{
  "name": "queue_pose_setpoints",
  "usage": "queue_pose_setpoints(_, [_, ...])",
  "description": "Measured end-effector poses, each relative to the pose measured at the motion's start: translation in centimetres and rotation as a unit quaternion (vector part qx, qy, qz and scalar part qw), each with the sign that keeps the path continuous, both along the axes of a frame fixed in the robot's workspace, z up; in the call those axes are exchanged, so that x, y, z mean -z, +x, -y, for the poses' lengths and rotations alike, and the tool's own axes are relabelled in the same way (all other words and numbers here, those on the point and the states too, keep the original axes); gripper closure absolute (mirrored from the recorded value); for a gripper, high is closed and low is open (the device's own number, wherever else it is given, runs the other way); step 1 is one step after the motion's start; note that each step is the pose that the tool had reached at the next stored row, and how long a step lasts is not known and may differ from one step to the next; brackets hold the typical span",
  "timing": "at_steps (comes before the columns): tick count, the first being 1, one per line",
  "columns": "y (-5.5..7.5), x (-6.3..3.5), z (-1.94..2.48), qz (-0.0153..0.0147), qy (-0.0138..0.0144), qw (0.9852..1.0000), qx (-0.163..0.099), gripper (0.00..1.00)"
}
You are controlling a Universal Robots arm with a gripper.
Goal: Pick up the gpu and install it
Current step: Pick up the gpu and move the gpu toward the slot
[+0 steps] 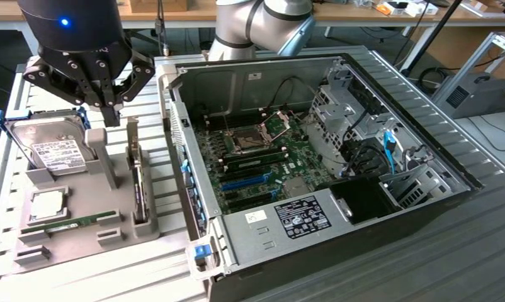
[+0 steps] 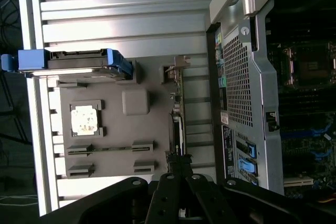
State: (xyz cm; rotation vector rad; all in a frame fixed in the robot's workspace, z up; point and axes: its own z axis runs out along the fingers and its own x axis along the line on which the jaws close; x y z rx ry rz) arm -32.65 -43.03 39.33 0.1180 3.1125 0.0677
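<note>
Grey plastic holder [image 1: 84, 192] on the ribbed counter [image 1: 109, 280] keeps the gpu [image 1: 136, 165] standing on its long edge in the slot nearest the open computer case [image 1: 320, 157]. A narrow strip of counter runs between holder and case wall. The end effector [image 1: 111, 117] hangs closed on nothing just above the holder. In the exterior view it sits between the gpu and the blue-framed hard drive [image 1: 46, 148], touching neither. The card's top edge stands free.

We see: black linkage gripper [image 1: 111, 114], small screws | black round wrist [image 1: 72, 34], blue light [image 1: 64, 22] | silver-grey arm tube [image 1: 248, 22]
</note>
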Motion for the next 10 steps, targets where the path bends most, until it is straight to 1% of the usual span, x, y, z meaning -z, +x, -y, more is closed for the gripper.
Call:
queue_pose_setpoints(5, [0.0, 0.0, 0.0, 0.0, 0.0, 1.0, 0.0, 0.89])
queue_pose_setpoints(6, [0.0, 0.0, 0.0, 0.0, 0.0, 1.0, 0.0, 0.83])
queue_pose_setpoints(7, [0.0, 0.0, 0.0, 0.0, 0.0, 1.0, 0.0, 0.71])
queue_pose_setpoints(9, [0.0, 0.0, 0.0, 0.0, 0.0, 1.0, 0.0, 0.71])
queue_pose_setpoints(10, [0.0, 0.0, 0.0, 0.0, 0.0, 1.0, 0.0, 0.64])
